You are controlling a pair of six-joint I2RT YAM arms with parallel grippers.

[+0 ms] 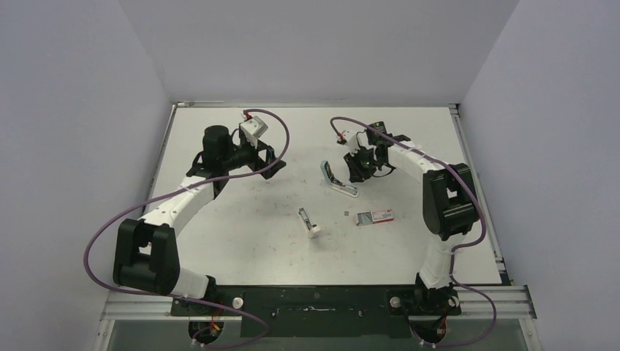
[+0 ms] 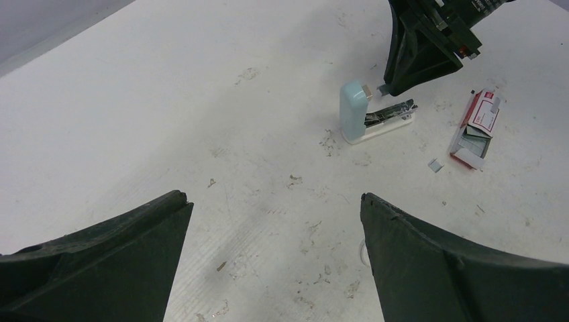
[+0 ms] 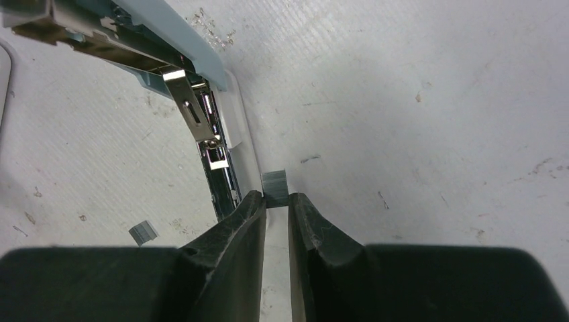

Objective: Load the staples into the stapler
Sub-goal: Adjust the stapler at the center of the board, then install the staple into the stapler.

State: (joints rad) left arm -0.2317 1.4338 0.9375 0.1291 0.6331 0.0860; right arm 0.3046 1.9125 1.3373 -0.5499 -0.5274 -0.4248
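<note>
Now your right hand [image 3: 276,211] pinches the staples [image 3: 274,182], angled down at the open stapler [image 3: 201,54], perhaps touching it; left hand [image 2: 272,201] released at its nine o'clock, box [image 1: 376,216] at four.

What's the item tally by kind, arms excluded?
Stapler: 1
Staple box: 1
Staple strips: 2 (held strip, loose strip)
Small grey-and-white piece, kind unclear: 1
Total: 5

Top camera high above table [image 1: 241,241], left wrist distant, right wrist close, all sharing stapler [image 1: 338,183]
</note>
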